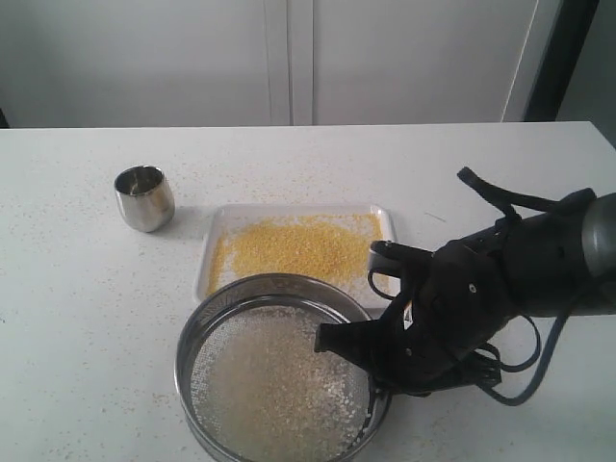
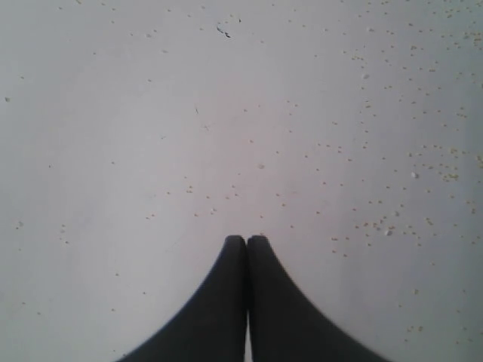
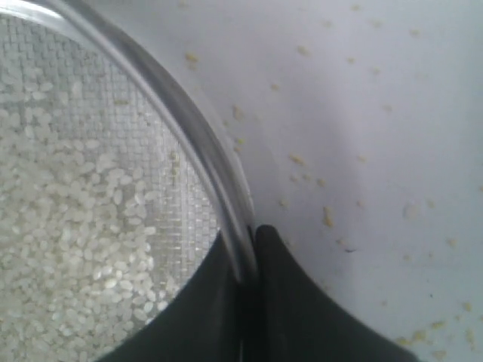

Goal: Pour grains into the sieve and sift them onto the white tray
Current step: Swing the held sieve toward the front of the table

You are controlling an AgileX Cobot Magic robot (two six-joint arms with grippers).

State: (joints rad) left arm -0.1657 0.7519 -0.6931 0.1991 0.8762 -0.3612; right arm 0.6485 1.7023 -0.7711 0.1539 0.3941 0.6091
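It looks like a plain robotics lab bench: a wide white speckled tabletop point(image 1: 77, 289) before flat pale-grey wall panels point(image 1: 404, 58), with a black jointed robot arm point(image 1: 549, 255) reaching over it.

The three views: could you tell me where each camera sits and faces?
Exterior: off-arm, looking down at sieve, white tray; right arm shows.
Left wrist: on its arm, facing grain-strewn table; shut left gripper shows.
Right wrist: on its arm, facing sieve rim; right gripper clamps it.
Shared: exterior and right wrist show the sieve.
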